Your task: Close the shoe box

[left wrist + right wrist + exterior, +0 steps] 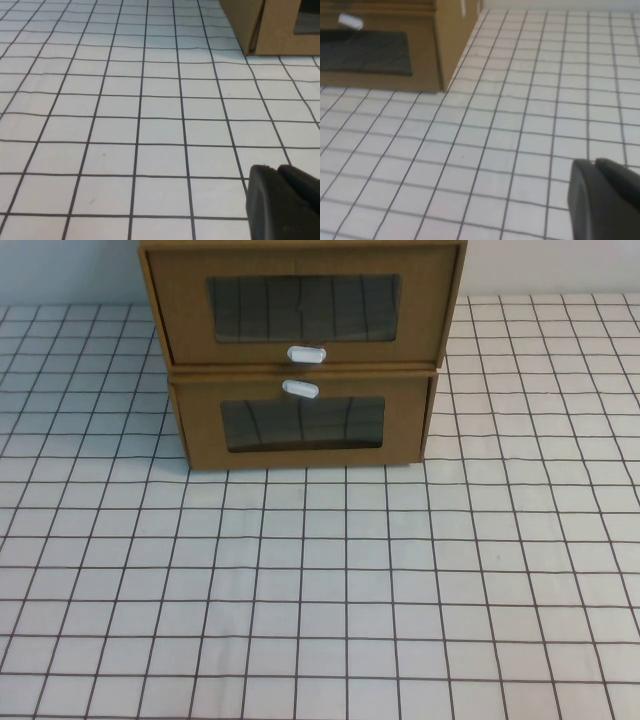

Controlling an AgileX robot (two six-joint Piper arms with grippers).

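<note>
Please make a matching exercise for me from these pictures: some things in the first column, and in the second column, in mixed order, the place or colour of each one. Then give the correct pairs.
Column 1
1. shoe box
2. lower cardboard box
3. left gripper
4. tablecloth

Column 2
A. white with a dark grid
B. on top of the stack, handle below its window
C. seen only in its own wrist view, above the cloth, apart from the boxes
D. resting on the table, handle above its window

Pairs: 1-B, 2-D, 3-C, 4-A

The right gripper likewise shows only in its own wrist view.
</note>
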